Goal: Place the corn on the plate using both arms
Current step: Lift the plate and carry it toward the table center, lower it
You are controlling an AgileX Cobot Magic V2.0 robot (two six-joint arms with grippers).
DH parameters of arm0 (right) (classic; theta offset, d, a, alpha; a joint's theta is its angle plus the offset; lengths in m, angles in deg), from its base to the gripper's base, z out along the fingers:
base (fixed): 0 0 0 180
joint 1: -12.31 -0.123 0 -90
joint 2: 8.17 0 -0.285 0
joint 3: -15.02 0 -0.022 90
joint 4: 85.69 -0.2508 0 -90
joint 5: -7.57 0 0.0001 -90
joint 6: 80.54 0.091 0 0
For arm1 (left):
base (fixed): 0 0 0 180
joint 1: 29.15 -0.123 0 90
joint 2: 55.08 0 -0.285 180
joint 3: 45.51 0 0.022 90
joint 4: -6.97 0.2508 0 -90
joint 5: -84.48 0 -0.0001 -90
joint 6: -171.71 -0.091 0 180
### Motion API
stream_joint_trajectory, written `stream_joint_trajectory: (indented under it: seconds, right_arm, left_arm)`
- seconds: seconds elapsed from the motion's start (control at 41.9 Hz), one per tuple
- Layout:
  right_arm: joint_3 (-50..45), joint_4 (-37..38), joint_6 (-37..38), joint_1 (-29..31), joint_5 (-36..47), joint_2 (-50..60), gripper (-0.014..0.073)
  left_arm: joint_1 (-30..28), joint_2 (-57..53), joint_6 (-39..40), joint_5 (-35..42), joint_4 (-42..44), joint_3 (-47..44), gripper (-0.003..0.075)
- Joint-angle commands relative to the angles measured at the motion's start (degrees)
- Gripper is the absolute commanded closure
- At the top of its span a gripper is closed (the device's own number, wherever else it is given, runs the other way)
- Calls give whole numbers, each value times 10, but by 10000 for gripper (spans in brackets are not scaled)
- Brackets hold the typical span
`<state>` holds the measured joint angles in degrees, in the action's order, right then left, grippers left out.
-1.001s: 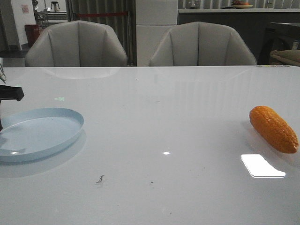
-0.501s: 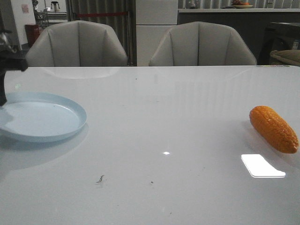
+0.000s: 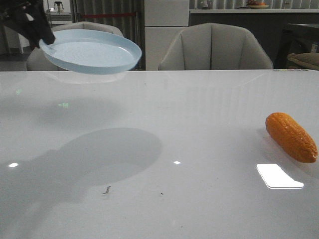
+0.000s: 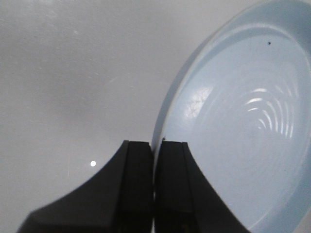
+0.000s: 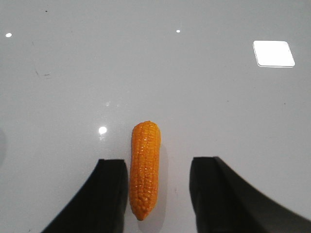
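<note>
Up at the far left, the left gripper (image 3: 44, 41) has the plate (image 3: 94, 52) pinched by its rim and is holding it in the air above the desk (image 3: 159, 149), tilted a bit. From the wrist camera you can see both fingers (image 4: 138, 189) clamped together with the plate's edge squeezed between them, and the rest of the plate (image 4: 243, 116) sticking out to one side. It's pale blue with faint rings in the middle. Its big shadow (image 3: 112, 154) falls on the left half of the desk below.

Middle of the desk just has a couple of little dark specks (image 3: 106, 189) near the front.

Over on the right, the corn (image 3: 290, 136) is lying on its side on the desk, well apart from the plate, next to a bright square of reflected light (image 3: 279, 176). The right gripper (image 5: 158, 194) doesn't show from the front, but its own camera has it spread wide with the corn (image 5: 144, 167) lying lengthwise well beyond the fingers (image 5: 109, 194), closer to one than the other. It's not touching that finger.
</note>
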<state>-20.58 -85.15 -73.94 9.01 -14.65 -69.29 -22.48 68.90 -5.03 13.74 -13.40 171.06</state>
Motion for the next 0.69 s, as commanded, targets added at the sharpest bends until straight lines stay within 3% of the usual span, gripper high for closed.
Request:
stream_joint_trajectory:
  seconds: [0.0,0.262,0.668]
  right_arm:
    - [20,1,-1,0,40,5,179]
    - [20,1,-1,0,40,5,179]
    - [20,-20,-1,0,40,5,179]
  left_arm:
    - [35,-22,4,-2,-25,20,631]
    - [108,33,6,9,-7,20,631]
    - [131,114,6,-19,-18,20,622]
